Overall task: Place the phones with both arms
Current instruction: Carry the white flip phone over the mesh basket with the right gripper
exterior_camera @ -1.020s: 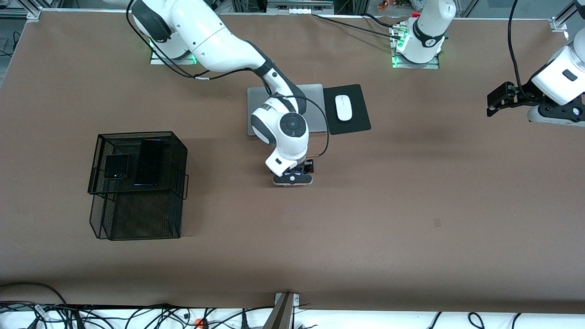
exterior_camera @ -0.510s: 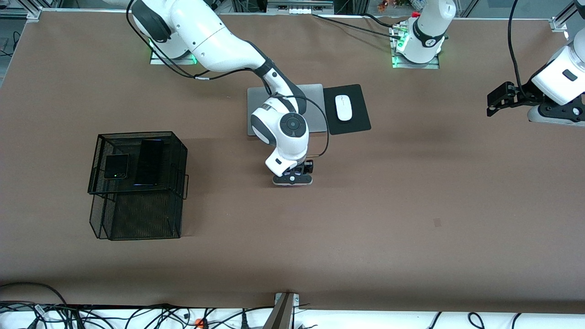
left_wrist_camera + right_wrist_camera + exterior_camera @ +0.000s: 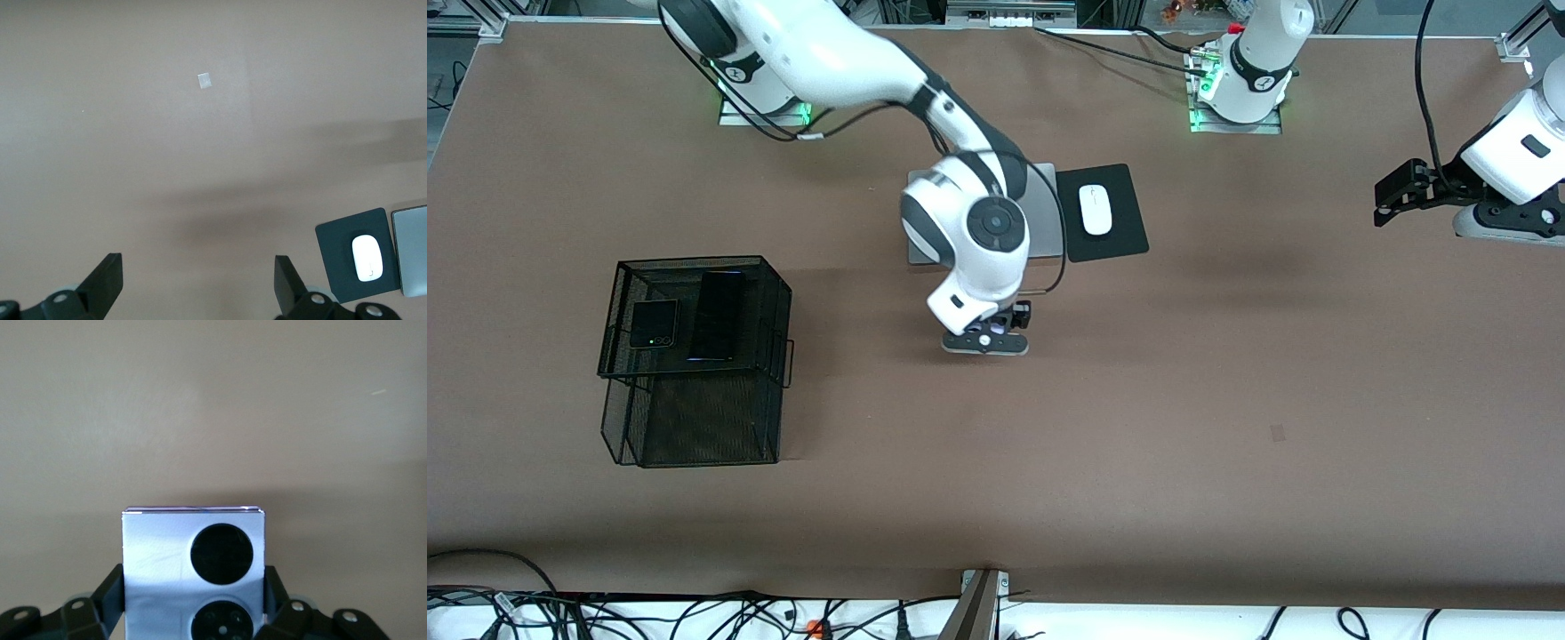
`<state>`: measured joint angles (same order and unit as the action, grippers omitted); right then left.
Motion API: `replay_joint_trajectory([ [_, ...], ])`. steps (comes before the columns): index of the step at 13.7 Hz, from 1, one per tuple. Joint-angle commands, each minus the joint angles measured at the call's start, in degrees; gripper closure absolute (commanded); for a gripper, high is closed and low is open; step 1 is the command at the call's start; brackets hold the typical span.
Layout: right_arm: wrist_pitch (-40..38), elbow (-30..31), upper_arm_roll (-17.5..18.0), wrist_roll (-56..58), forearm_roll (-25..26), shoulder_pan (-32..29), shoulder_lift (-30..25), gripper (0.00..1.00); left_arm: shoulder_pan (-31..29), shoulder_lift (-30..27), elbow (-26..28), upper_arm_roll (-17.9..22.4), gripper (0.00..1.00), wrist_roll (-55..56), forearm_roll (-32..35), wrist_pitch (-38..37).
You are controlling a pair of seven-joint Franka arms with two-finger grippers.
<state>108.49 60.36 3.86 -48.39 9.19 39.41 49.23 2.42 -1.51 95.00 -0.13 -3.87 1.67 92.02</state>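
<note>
My right gripper [image 3: 987, 342] is shut on the lilac-white flip phone [image 3: 160, 553] with two black circles. It holds the phone in the air over bare table, below the grey laptop [image 3: 1042, 204] in the front view. In the right wrist view the fingers [image 3: 112, 588] press both sides of the phone. The small black flip phone [image 3: 654, 323] and the long black slab phone [image 3: 719, 316] lie side by side on the top tier of a black mesh basket [image 3: 690, 260]. My left gripper [image 3: 1392, 197] waits open and empty over the left arm's end of the table, as the left wrist view [image 3: 195, 277] shows.
A white mouse [image 3: 1095, 209] lies on a black pad [image 3: 1122, 233] beside the laptop; both show in the left wrist view [image 3: 366, 257]. The mesh basket stands toward the right arm's end. Cables run along the table's near edge.
My right arm has risen and shifted slightly toward the right arm's end, carrying the lilac-white phone. The left arm has not moved.
</note>
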Motion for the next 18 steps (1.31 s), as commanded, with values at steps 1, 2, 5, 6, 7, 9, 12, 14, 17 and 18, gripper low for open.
replay_joint_trajectory([
  [1, -6.25, 0.90, 1.50, 3.89, -2.24, -4.94, -7.11, 1.00, 0.21, -0.16, -0.69, 0.22, 0.00, -1.32, -0.09, -1.05],
  [2, -7.92, 0.99, 1.24, 8.70, -2.24, -6.61, -9.04, 1.00, 0.21, -0.16, -0.69, 0.22, 0.00, -1.23, -0.17, -1.05],
  [5, -13.29, 1.17, -2.52, 23.55, -4.34, -12.93, -12.30, 1.00, 0.21, -0.16, -0.86, 0.22, 0.00, -1.14, -0.18, -0.97],
  [6, -13.30, 1.17, -5.76, 28.56, -6.96, -13.91, -13.18, 1.00, 0.30, -0.16, -0.86, 0.13, 0.00, -0.97, -0.18, -0.97],
  [7, -13.39, 1.17, -10.41, 34.96, -10.56, -14.61, -13.36, 1.00, 0.30, 0.02, -0.95, 0.13, 0.00, -1.14, -0.18, -0.97],
  [9, -13.65, 1.17, -19.72, 45.96, -16.19, -14.97, -13.37, 1.00, 0.21, 0.02, -0.95, 0.21, 0.00, -1.14, -0.18, -0.97],
  [12, -13.04, 1.17, -28.89, 56.28, -22.01, -17.07, -11.71, 1.00, 0.21, 0.02, -0.95, 0.22, 0.00, -1.23, -0.18, -0.97],
  [14, -11.12, 1.08, -31.80, 56.30, -22.02, -18.13, -10.13, 1.00, 0.21, 0.02, -0.95, 0.22, 0.00, -1.14, -0.18, -0.97],
  [17, -4.45, 1.17, -31.99, 55.94, -23.85, -20.24, -5.13, 1.00, 0.13, -0.07, -0.95, 0.30, 0.00, -1.23, -0.18, -1.05],
  [18, -1.29, 1.17, -31.99, 56.55, -26.91, -20.77, -3.10, 1.00, 0.13, -0.07, -0.95, 0.30, 0.00, -1.23, -0.18, -1.05],
])
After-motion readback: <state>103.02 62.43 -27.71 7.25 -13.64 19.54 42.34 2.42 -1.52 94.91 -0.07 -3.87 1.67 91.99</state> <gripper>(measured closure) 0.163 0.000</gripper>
